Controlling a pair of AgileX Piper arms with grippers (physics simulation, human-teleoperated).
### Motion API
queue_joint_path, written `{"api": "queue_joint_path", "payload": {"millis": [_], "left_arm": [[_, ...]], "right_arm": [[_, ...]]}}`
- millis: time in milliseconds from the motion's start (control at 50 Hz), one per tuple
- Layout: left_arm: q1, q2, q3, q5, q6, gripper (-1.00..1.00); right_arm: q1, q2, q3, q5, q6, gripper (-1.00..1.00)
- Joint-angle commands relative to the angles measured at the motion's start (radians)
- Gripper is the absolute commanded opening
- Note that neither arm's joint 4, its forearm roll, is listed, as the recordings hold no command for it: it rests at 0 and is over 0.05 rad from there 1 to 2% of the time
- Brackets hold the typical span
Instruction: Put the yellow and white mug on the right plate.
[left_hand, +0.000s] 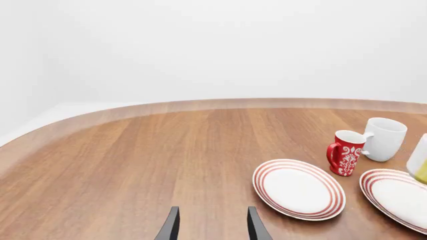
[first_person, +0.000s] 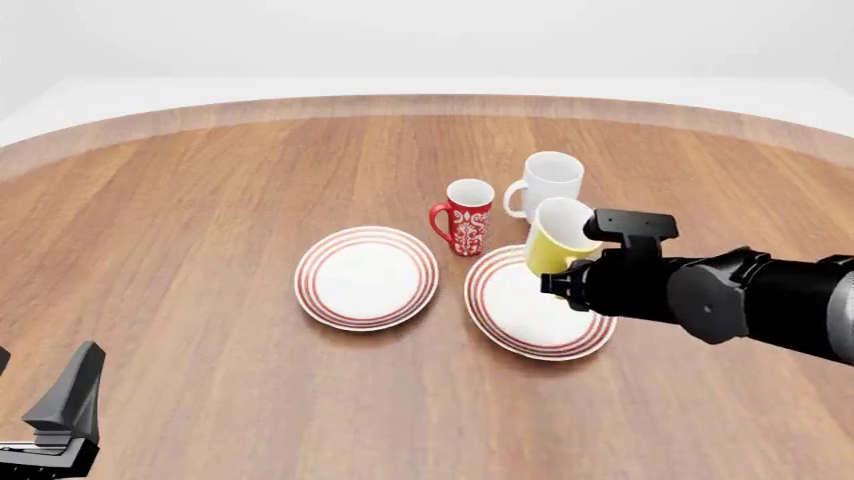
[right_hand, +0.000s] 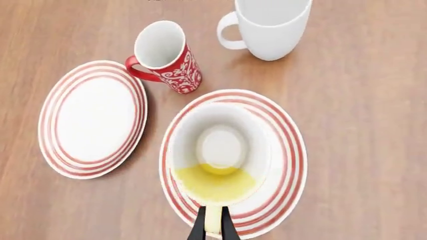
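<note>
The yellow and white mug (first_person: 558, 235) is over the far part of the right plate (first_person: 527, 312), tilted with its opening toward the camera. My right gripper (first_person: 561, 284) is shut on its yellow handle. In the right wrist view the fingers (right_hand: 200, 227) pinch the handle and the mug (right_hand: 220, 160) covers the plate's middle, leaving the rim (right_hand: 293, 150) showing. I cannot tell whether the mug touches the plate. My left gripper (first_person: 40, 388) is open and empty at the near left, far from the mugs; its gap also shows in the left wrist view (left_hand: 212, 227).
The left plate (first_person: 366, 277) lies beside the right one. A red patterned mug (first_person: 467, 218) and a white taller mug (first_person: 547, 183) stand just behind the plates. The table's straight far edge (first_person: 427, 103) runs across the back.
</note>
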Motion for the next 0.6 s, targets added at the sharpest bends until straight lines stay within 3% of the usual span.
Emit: {"api": "queue_joint_path", "payload": {"millis": [20,600], "left_arm": [[0.000,0.000,0.000,0.000,0.000,1.00],[0.000,0.000,0.000,0.000,0.000,1.00]], "right_arm": [[-0.067,0.026,0.008,-0.037,-0.069,-1.00],[-0.066,0.104,0.036,-0.101,-0.068,-1.00]]}}
